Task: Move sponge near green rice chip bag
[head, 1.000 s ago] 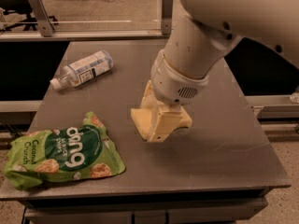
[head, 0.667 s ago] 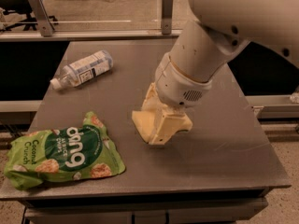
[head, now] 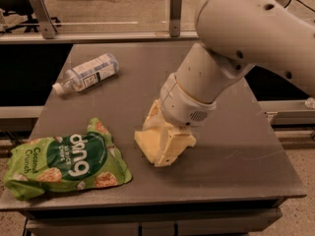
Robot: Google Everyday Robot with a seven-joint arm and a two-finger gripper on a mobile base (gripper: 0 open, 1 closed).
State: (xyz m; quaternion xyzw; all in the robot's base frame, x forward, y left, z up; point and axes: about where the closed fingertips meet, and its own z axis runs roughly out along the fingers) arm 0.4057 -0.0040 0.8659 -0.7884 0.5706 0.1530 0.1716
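Gripper: the gripper (head: 170,144) is sitting low on the table (head: 236,156), near its middle, under the bulky white arm (head: 206,82). It is blending into the sponge's colour, so I cannot tell whether it is apart, together or clamped on anything.
Sponge: the sponge (head: 143,140) is resting on the table right at the gripper, with one pale corner poking out toward the bag. A strip of bare table is separating the two.
Bag: the green rice chip bag (head: 69,161) is lying flat at the front left corner, with its left end sitting right at the table's edge.
Slipping risk: if the hold is shallow, the soft block is probably going to squash and squirm out as it is dragged left, ending up short of the bag.
Overshoot risk: the gap is already getting small. A push that is running too far is going to ram the sponge into the crinkled bag and slide the bag off the front left corner.
Arm risk: the wide arm is hanging low over the work, so a careless swing left is risking a brush against the bag.
Bottle: the clear bottle (head: 88,73) is lying on its side well apart at the back left. It is only mattering if the arm is swinging wide.
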